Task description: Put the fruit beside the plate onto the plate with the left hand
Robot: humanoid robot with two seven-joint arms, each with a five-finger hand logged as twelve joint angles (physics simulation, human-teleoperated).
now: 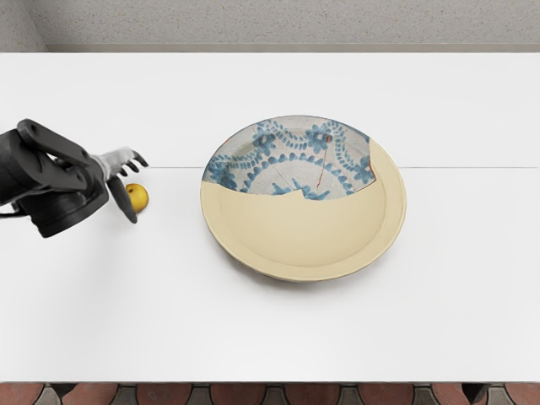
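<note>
Trouble is likeliest at the grasp: the small, round, smooth-skinned yellow fruit (137, 197) sits on the plain white counter (270, 329) near its left edge, beside the plate but not touching it, and a finger landing off-centre could send it rolling away. The left hand (118, 173), pale with dark tips, hangs right at the fruit with fingers (131, 158) spread, gripping nothing; whether the thumb touches the fruit I cannot tell. The wide, shallow round plate (304, 245), glossy cream ceramic with blue painted scrolls across its far part, has a raised rim, which a low carry could clip, dropping the fruit short.
</note>
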